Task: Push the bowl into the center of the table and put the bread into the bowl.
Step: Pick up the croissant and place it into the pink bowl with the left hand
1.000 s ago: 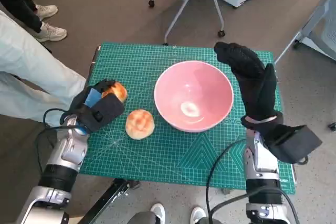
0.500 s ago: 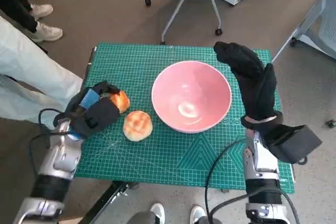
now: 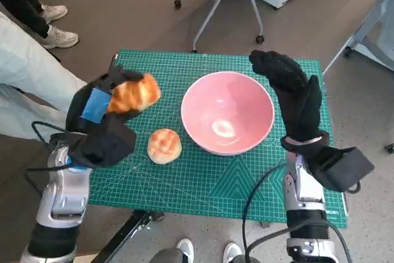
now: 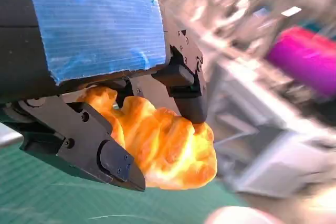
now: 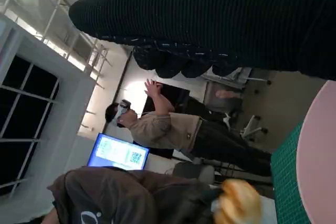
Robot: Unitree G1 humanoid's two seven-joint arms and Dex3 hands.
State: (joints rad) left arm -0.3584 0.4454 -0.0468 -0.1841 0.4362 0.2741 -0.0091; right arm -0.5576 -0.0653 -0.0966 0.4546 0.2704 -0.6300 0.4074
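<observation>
Green cutting mat (image 3: pixel 203 177): pink bowl (image 3: pixel 227 113), round bun (image 3: pixel 164 145). Left hand (image 3: pixel 101 118) gripping croissant (image 3: pixel 133 93) aloft; right hand (image 3: pixel 294 93) spread, empty beside bowl.

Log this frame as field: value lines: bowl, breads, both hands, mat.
bowl: pink bowl, empty, upright, on the mat's right-centre
held bread: golden bread gripped by the left hand, lifted off the table
other bread: round bun lying on the mat, left of the bowl, apart from it
right hand: raised beside the bowl's right rim, holds nothing
mat: green cutting mat covering the table
</observation>
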